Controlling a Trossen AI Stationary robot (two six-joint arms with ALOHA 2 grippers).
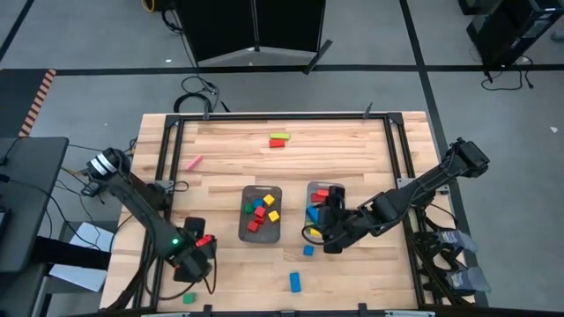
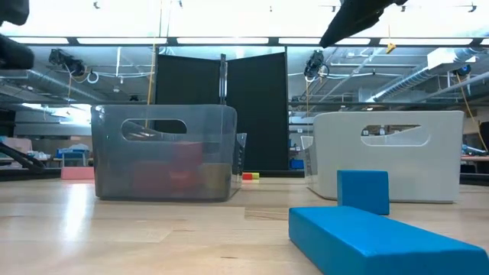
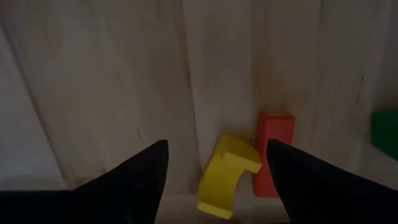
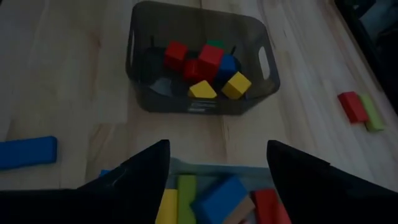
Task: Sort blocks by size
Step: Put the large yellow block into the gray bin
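My left gripper (image 1: 200,250) (image 3: 217,146) is open, pointing down near the table's near left corner. A yellow arch-shaped block (image 3: 224,177) and a red bar (image 3: 273,152) (image 1: 204,239) lie on the table between its fingers. My right gripper (image 1: 330,217) (image 4: 217,146) is open and empty above the pale tray (image 1: 324,188), which holds several longer bars (image 4: 214,199). The dark tray (image 1: 261,213) (image 4: 202,59) holds several small cubes. Loose blocks lie on the table: two blue ones (image 1: 294,281) (image 1: 307,251), a green one (image 1: 188,298), a pink bar (image 1: 194,163), and a red and green pair (image 1: 278,139).
The two trays stand side by side at the table's middle, and both show in the low view, the dark one (image 2: 164,153) and the pale one (image 2: 386,156). Blue blocks (image 2: 382,237) lie close to the low camera. A black metal frame (image 1: 167,141) runs around the tabletop.
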